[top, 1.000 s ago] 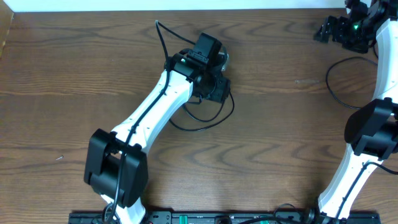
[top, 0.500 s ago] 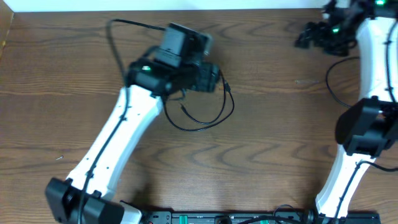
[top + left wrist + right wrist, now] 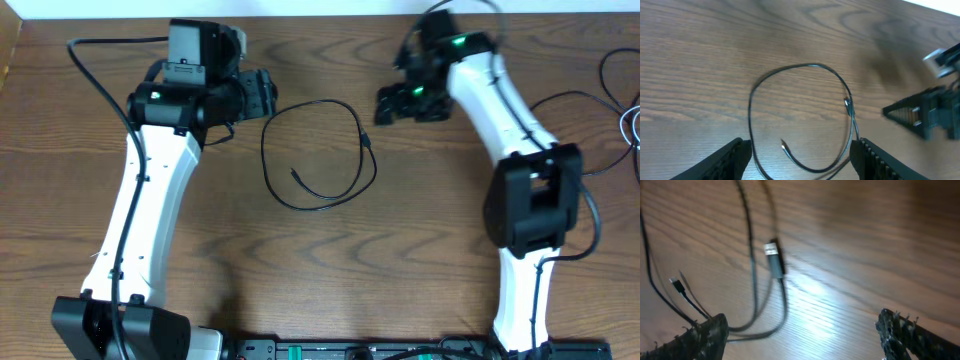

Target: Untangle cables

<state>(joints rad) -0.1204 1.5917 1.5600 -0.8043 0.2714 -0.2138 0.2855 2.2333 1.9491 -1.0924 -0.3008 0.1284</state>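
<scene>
Only the overhead view took in both arms on the wooden table (image 3: 420, 260). The left gripper (image 3: 268, 92) and right gripper (image 3: 385, 104) flanked a black cable (image 3: 263, 150), which lay in one open loop at the table's centre and touched neither. Another black cable (image 3: 585, 96) and a white cable (image 3: 628, 122) lay near the right edge.

The left wrist view showed its jaws spread wide and empty above the loop. The plug (image 3: 847, 104) sat on the loop's right side, with a free end inside.

The right wrist view was blurred but brought that plug close, and its jaws were likewise released.
</scene>
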